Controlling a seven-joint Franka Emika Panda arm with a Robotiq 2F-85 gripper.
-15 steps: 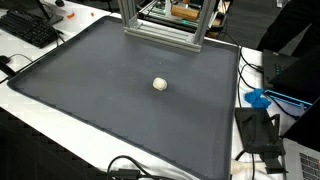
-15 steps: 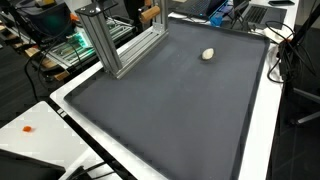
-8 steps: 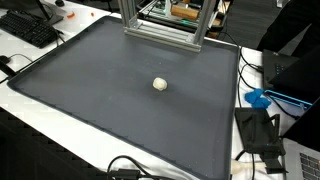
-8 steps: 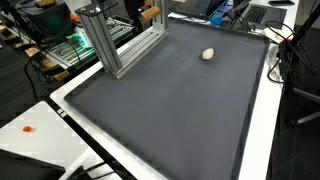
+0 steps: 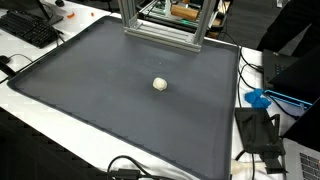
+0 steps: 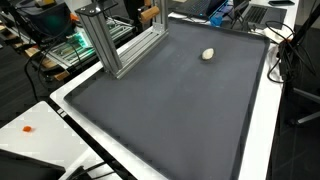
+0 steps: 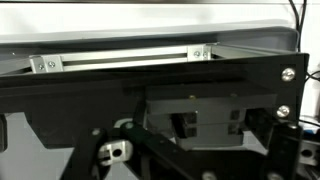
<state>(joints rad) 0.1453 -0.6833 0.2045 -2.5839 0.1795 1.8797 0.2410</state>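
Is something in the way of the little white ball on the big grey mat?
Nothing visible is. The small off-white ball lies alone on the dark grey mat; the aluminium frame stands apart at the mat's edge.

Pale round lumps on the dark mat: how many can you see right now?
1. The pale round lump lies alone on the dark mat, apart from the aluminium frame; both exterior views show it. None seems hidden.

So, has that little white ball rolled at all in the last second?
No. In both exterior views the white ball lies where it was on the dark mat, equally far from the metal frame.
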